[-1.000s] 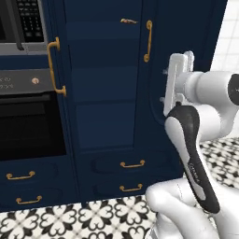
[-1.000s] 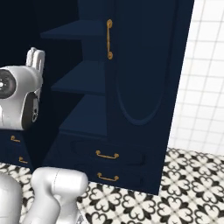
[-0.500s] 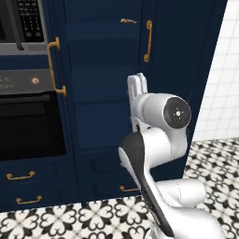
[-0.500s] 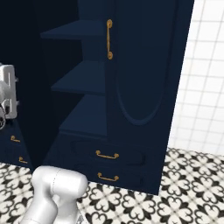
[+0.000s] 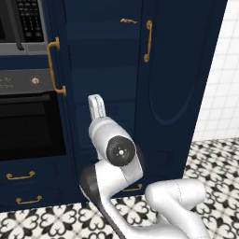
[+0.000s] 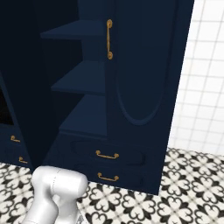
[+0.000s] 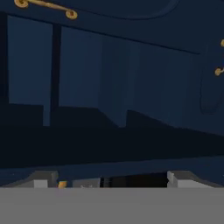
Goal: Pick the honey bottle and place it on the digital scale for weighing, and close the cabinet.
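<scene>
The cabinet (image 6: 144, 65) is a tall navy pantry. Its right door is shut, with a long brass handle (image 6: 109, 39). Its left door (image 5: 58, 107) stands swung out, baring dark inner shelves (image 6: 83, 78) above two drawers (image 6: 107, 154). My arm's white elbow (image 5: 119, 151) is low in front of the cabinet in the left base view, the hand reaching toward the lower shelves. In the hand view my gripper (image 7: 109, 181) is open and holds nothing, facing dark navy panels. A tiny orange speck (image 7: 62, 184) sits at the bottom; I cannot tell what it is. The honey bottle and the digital scale are out of view.
A black oven (image 5: 28, 126) with a microwave above it is built in left of the cabinet, over drawers with brass pulls (image 5: 21, 176). White wall tiles (image 6: 205, 87) lie to the right. The floor (image 6: 183, 188) is patterned black and white.
My arm has swung from the right side of the left base view to low centre, and its hand and forearm have gone out of the right base view past the left edge. The cabinet is unchanged.
</scene>
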Motion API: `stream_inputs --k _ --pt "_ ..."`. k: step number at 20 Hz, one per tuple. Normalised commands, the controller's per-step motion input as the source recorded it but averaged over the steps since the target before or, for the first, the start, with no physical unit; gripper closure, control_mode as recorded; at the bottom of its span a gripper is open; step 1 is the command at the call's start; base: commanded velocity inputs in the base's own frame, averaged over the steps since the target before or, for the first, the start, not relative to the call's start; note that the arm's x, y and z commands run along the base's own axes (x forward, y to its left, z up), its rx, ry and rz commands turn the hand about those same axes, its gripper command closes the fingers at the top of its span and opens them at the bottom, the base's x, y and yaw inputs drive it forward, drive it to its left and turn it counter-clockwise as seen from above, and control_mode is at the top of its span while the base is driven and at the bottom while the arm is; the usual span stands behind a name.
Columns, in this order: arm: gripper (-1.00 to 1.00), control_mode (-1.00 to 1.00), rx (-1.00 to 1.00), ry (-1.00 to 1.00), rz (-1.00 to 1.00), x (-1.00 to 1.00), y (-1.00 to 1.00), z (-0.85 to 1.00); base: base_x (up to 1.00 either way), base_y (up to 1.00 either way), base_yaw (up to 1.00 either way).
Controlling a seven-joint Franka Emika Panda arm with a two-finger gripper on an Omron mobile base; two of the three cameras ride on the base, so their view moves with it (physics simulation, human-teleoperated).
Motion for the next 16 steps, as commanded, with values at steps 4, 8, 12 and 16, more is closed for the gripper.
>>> stream_inputs --k 4,8,12,16 --pt "-1.00 -1.00 0.03 -0.11 0.00 0.05 1.00 -0.35 0.00 0.00 0.00" --pt "-1.00 -1.00 0.05 -0.01 0.00 0.47 0.90 -0.50 0.00 0.00 0.00" --pt "-1.00 -1.00 0.01 0.00 -0.05 0.97 0.43 -0.46 0.00 0.00 0.00" --pt "-1.00 -1.00 0.00 0.00 -0.21 0.77 0.63 -0.24 0.00 0.00 0.00"
